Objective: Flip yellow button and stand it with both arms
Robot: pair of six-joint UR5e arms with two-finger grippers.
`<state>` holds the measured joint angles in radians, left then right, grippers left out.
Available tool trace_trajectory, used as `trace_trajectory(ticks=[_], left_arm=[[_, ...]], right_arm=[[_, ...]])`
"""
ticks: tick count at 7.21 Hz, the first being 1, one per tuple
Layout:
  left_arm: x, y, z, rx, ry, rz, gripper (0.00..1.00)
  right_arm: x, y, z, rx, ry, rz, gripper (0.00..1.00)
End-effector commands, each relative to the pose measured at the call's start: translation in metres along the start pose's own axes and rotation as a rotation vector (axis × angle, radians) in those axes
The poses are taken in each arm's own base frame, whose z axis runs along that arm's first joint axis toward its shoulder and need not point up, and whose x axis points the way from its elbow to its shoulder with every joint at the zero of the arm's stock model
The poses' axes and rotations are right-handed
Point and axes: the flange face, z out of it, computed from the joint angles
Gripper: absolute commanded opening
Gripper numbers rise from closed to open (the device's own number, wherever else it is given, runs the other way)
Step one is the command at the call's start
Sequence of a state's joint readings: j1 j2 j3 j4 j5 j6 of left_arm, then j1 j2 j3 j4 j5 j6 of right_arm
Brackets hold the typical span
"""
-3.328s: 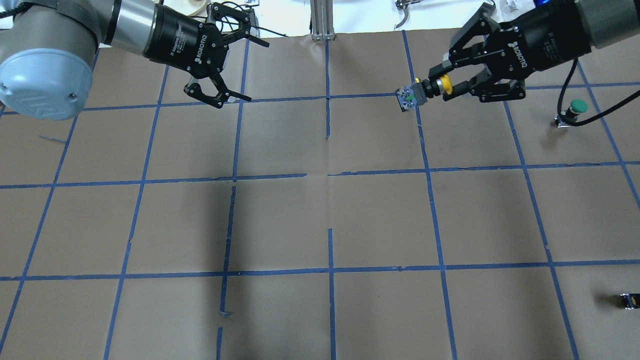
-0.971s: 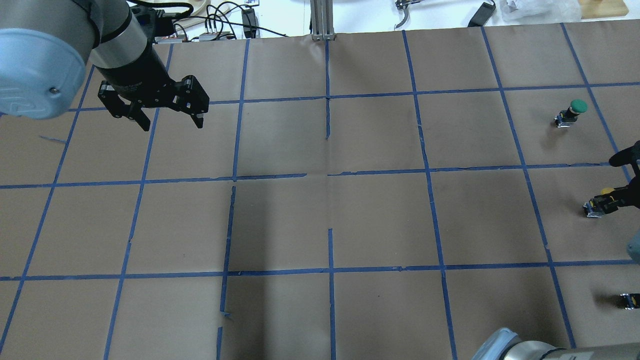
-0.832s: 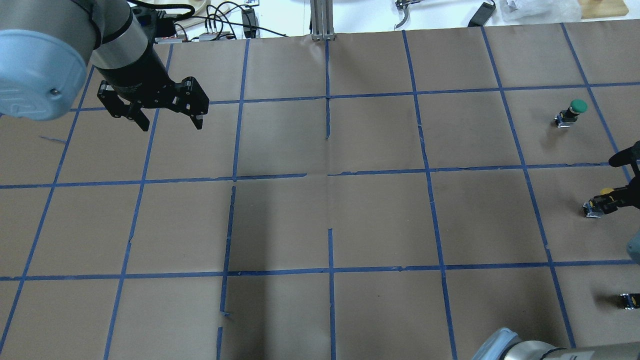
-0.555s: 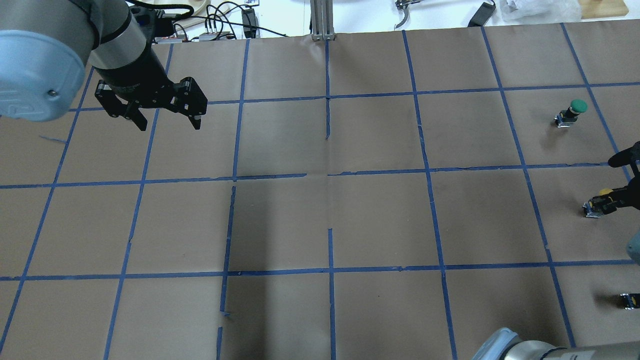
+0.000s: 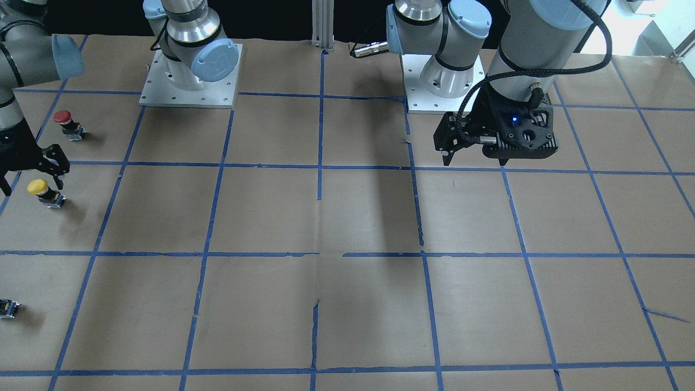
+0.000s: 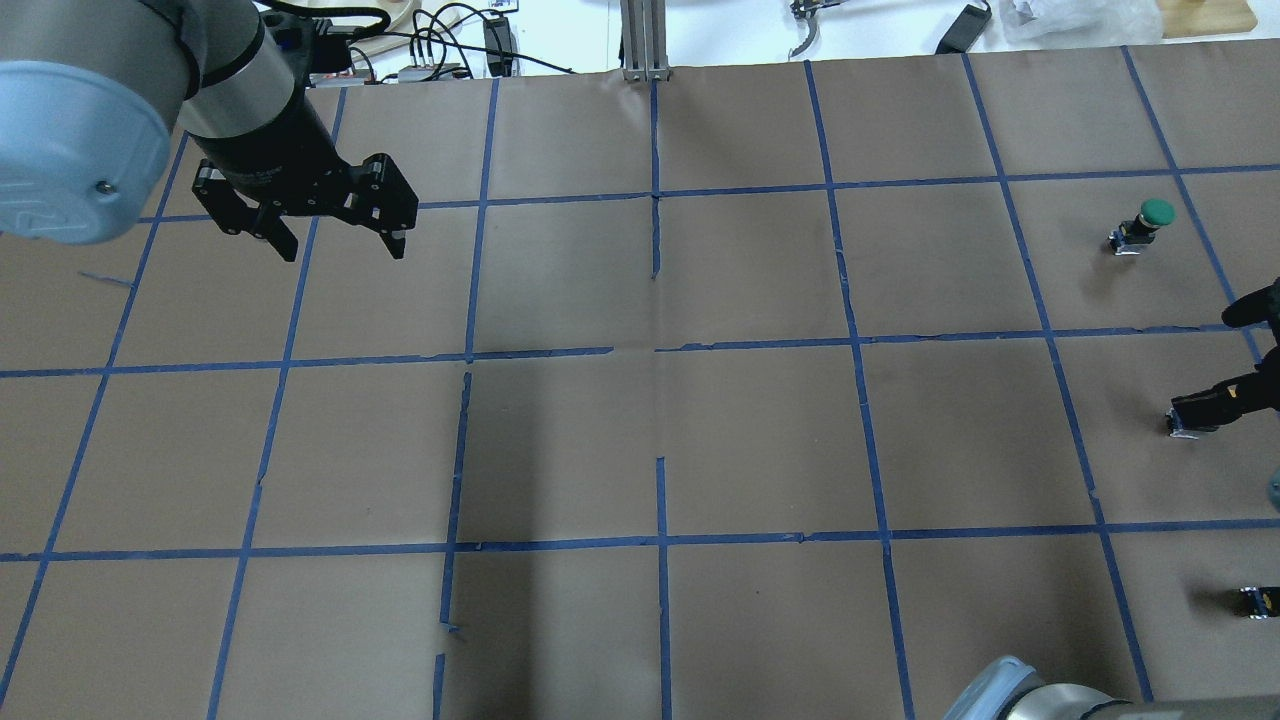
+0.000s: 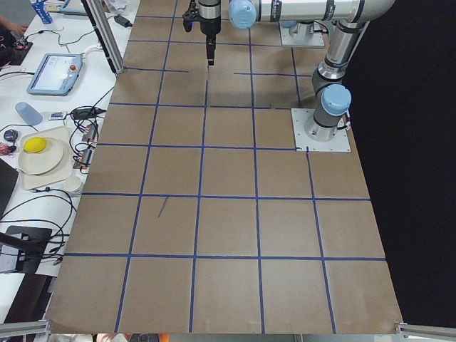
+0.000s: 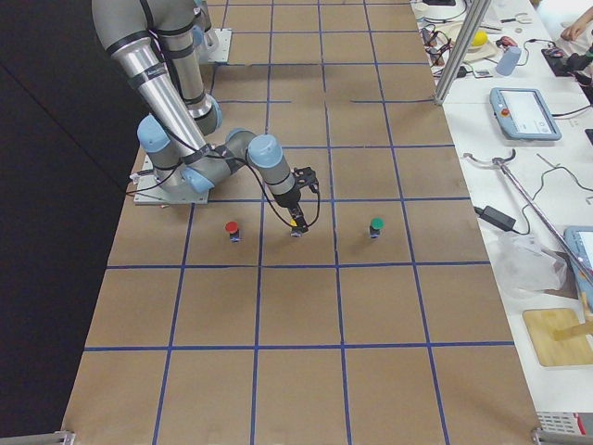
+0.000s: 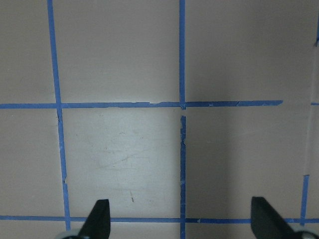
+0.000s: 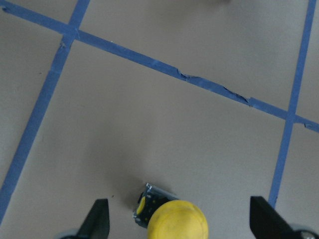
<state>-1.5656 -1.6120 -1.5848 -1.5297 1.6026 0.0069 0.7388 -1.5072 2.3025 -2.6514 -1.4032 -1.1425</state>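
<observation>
Care matters now: we should lift our open right gripper (image 6: 1203,364) straight up off the yellow button (image 5: 38,187) standing on the table (image 5: 347,217) between its fingers (image 10: 97,221), while our left gripper (image 6: 344,252) hangs open.

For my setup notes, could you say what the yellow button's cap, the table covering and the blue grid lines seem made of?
The yellow button: cap likely plastic, smooth, evenly coloured.
The table covering: apparently matte brown paper, creased.
The blue grid lines: probably tape, torn edges.
</observation>
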Motion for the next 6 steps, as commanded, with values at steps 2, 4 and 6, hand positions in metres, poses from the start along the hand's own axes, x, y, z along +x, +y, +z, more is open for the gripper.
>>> trace_trajectory(ticks=[2,4,6], left_arm=[[-0.009,0.018,-0.009,-0.052,0.006,0.063,1.00],[-0.009,0.022,-0.007,-0.074,0.007,0.065,1.00],[-0.012,0.022,-0.006,-0.077,0.006,0.059,1.00]], right_arm=[[0.034,-0.062,-0.073,-0.053,-0.166,0.060,1.00],[0.038,-0.110,-0.132,-0.148,-0.292,0.189,1.00],[-0.027,-0.190,-0.192,-0.230,-0.276,0.243,1.00]])
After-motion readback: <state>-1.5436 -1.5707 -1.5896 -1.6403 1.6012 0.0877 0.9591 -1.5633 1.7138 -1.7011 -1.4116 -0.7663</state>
